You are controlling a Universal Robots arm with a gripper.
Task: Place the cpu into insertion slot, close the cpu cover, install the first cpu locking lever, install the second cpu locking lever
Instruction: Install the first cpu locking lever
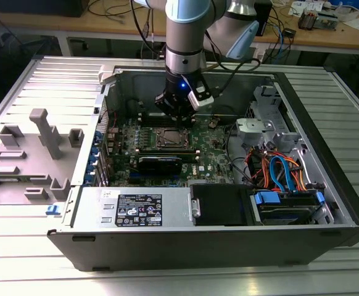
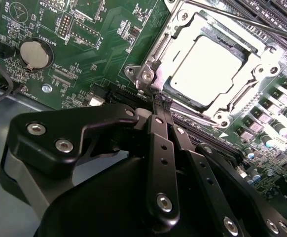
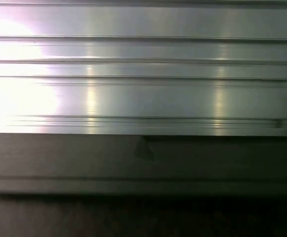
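- The open computer case lies on the ribbed metal tabletop. It holds a green circuit board, a grey power supply box, and a bundle of blue and orange cables.
- The insertion slot sits in that board. In the second wrist view, the cpu lies flat inside the slot. Its pale grey top shows through the window of the cpu cover, which is folded down over it.
- The tool reaches down into the case. Its fingers are pressed narrow together with nothing seen between them, and their tips are at one corner of the insertion slot.
- A bent metal lever end is just beside the tips; whether they touch it cannot be told.
- A coin battery sits in its round holder on the board, well apart from the insertion slot.
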